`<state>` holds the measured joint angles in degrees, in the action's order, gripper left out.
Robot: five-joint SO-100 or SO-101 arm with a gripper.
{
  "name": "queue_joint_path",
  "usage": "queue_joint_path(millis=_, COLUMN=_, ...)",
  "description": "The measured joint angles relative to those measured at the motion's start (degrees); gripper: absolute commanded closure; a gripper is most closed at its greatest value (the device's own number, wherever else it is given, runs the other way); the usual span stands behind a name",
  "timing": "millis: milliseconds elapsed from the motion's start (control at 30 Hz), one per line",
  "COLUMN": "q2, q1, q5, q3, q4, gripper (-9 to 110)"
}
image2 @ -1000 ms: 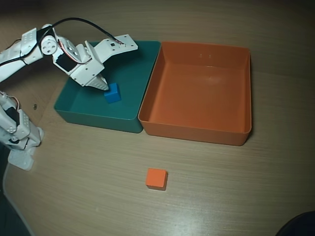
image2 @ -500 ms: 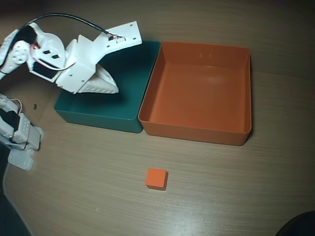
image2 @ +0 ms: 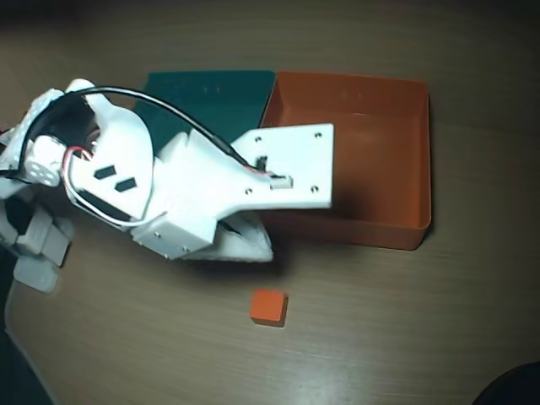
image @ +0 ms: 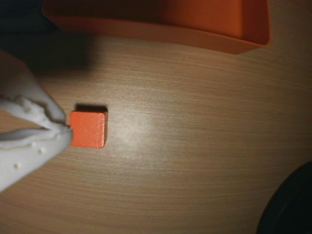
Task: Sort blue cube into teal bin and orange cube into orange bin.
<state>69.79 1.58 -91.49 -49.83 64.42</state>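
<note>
The orange cube (image2: 269, 306) sits alone on the wooden table (image2: 405, 337), in front of the two trays and well clear of both. In the overhead view the white arm reaches out over the table, its body covering most of the teal bin (image2: 211, 91) and the near left corner of the orange bin (image2: 371, 143); the gripper (image2: 253, 249) hangs above the table just up and left of the cube, not touching it. In the wrist view the fingertips (image: 57, 130) lie pressed together at the left, beside the orange cube (image: 88, 128), with nothing between them. The blue cube is hidden under the arm.
</note>
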Motion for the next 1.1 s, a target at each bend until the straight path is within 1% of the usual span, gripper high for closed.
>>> queue_joint_path(millis=133, q2=-4.75, q1=-1.23, q5=0.0, q3=3.34, q4=0.0, gripper=78)
queue_joint_path(millis=200, q2=-6.33, q1=-1.49, q5=0.0, q3=3.96, q4=0.0, gripper=73)
queue_joint_path(millis=300, q2=-7.91, q1=-2.29, q5=0.0, q3=4.04, q4=0.0, gripper=66)
queue_joint_path(millis=367, q2=-8.7, q1=-2.9, q5=0.0, q3=4.04, q4=0.0, gripper=64)
queue_joint_path(millis=633, q2=-12.39, q1=-5.19, q5=-0.53, q3=4.13, q4=0.0, gripper=64)
queue_joint_path(millis=900, q2=-17.93, q1=-7.65, q5=-11.95, q3=4.57, q4=0.0, gripper=64)
queue_joint_path(millis=1100, q2=-22.5, q1=-8.09, q5=-13.71, q3=4.57, q4=0.0, gripper=64)
